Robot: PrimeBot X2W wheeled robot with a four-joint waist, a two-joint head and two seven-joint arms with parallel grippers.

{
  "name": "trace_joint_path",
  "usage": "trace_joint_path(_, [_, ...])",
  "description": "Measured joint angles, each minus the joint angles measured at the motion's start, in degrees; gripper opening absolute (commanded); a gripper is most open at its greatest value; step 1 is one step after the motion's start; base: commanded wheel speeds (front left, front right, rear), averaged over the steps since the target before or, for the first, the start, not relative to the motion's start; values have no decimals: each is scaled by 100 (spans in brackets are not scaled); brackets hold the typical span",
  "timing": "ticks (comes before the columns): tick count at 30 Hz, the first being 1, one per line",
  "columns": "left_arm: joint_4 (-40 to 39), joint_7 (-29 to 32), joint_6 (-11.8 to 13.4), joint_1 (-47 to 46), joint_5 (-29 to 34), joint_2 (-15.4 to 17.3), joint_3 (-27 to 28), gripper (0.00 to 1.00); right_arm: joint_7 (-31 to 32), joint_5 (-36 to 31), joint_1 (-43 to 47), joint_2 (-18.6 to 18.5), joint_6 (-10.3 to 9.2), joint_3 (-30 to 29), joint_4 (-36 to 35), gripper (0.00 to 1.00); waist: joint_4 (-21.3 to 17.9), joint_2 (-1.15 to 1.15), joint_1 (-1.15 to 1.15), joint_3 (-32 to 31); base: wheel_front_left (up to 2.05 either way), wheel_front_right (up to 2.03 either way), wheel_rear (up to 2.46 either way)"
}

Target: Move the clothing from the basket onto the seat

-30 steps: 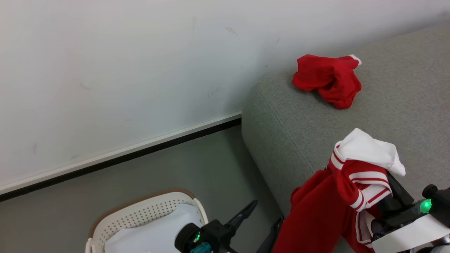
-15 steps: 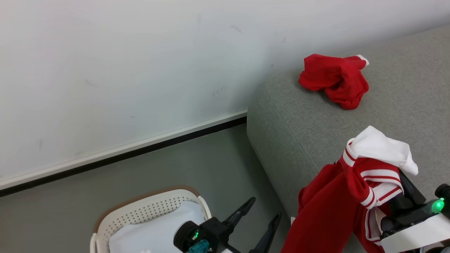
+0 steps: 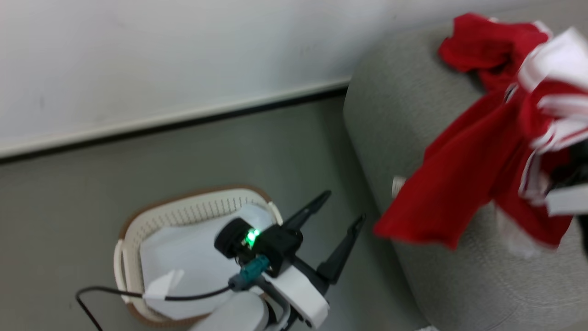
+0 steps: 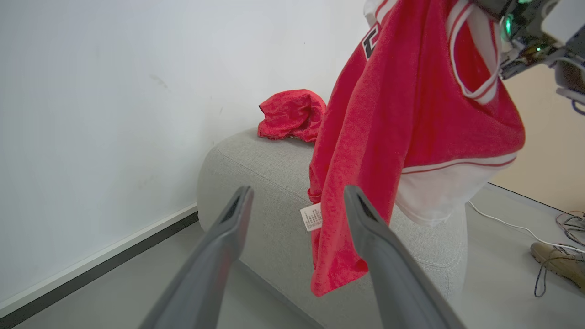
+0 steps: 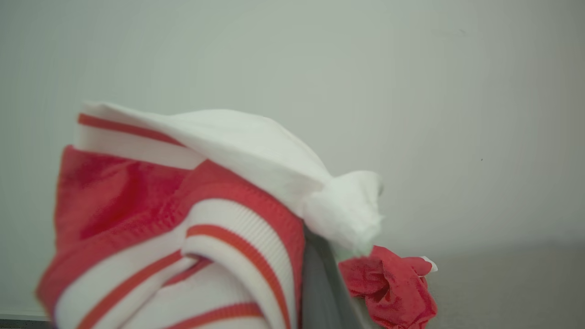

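Carried higher than before, the striped garment (image 3: 459, 174), evidently soft and light, hangs at the seat (image 3: 399, 115) edge. The right gripper (image 3: 569, 177) pinches its trim; the left gripper (image 3: 344, 207) is spread, empty.

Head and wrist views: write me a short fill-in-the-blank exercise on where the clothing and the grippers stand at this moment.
1. The right gripper holds up the soft red garment with white-striped trim, which hangs by the large grey fabric ____.
2. The left gripper, near the oval white perforated plastic basket, has its fingers ____.
3. The crumpled plain red garment lies on that seat, close to the pale ____.

Missing words: sofa; open; wall.
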Motion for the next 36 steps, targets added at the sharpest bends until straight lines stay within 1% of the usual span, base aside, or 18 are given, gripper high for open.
trace_joint_path(2, [-66, 56, 0, -203, 47, 62, 58, 100, 44, 44, -532, -71, 0, -164, 105, 0, 97, 0, 0, 298, 0, 0, 0])
trace_joint_path(6, [-190, 155, 10, -545, 137, 162, 153, 100, 193, 42, -1754, -416, 1, -724, 389, 0, 313, 0, 1, 930, 0, 0, 0])
trace_joint_path(11, [-310, 210, 26, -852, 222, 264, 233, 100, 550, -60, -3444, -1161, 1, -1618, 923, 0, 601, 0, 2, 1712, 0, 0, 0])
trace_joint_path(14, [-348, 200, 60, -960, 242, 265, 253, 100, 748, -299, -4375, -1735, 1, -2098, 1441, 0, 791, 0, 2, 2113, 0, 0, 0])
trace_joint_path(17, [-391, 180, 78, -1013, 279, 252, 243, 100, 864, -638, -5065, -2225, 0, -2493, 1971, 0, 992, 0, 1, 2443, 0, 0, 0])
trace_joint_path(19, [-412, 180, 107, -1016, 283, 250, 245, 100, 948, -834, -5244, -2476, 0, -2588, 2304, 0, 1117, 0, 1, 2635, 0, 0, 0])
trace_joint_path(22, [-427, 185, 166, -968, 282, 279, 269, 100, 905, -1031, -5296, -2544, 1, -2815, 2848, 0, 1262, 0, 1, 2901, 0, 0, 0])
trace_joint_path(25, [-497, 213, 249, -850, 280, 321, 275, 100, 672, -1188, -5174, -2462, 0, -3092, 3419, 0, 1347, 0, 1, 3141, 0, 0, 0])
trace_joint_path(26, [-521, 232, 287, -803, 280, 335, 272, 100, 579, -1261, -5075, -2397, 0, -3174, 3630, 0, 1366, 0, 1, 3214, 0, 0, 0])
trace_joint_path(30, [-547, 259, 350, -579, 266, 432, 237, 100, 160, -1479, -4827, -1951, 1, -3575, 4396, 0, 1441, 0, 1, 3376, 0, 0, 0])
trace_joint_path(33, [-538, 265, 365, -413, 220, 493, 203, 100, -45, -1822, -4640, -1786, 1, -3734, 4880, 0, 1447, 0, 0, 3306, 0, 0, 0])
trace_joint_path(34, [-543, 265, 372, -389, 214, 494, 200, 100, -93, -1882, -4621, -1736, 1, -3777, 5020, 4, 1441, 0, -1, 3276, 0, 0, 0])
trace_joint_path(35, [-544, 265, 394, -366, 187, 498, 203, 100, -123, -1965, -4613, -1684, 1, -3773, 5132, 39, 1430, 0, 0, 3245, 0, 0, 0])
trace_joint_path(36, [-537, 271, 408, -349, 155, 504, 218, 100, -135, -2080, -4604, -1607, 1, -3734, 5232, 82, 1416, 0, 0, 3208, 0, 0, 0])
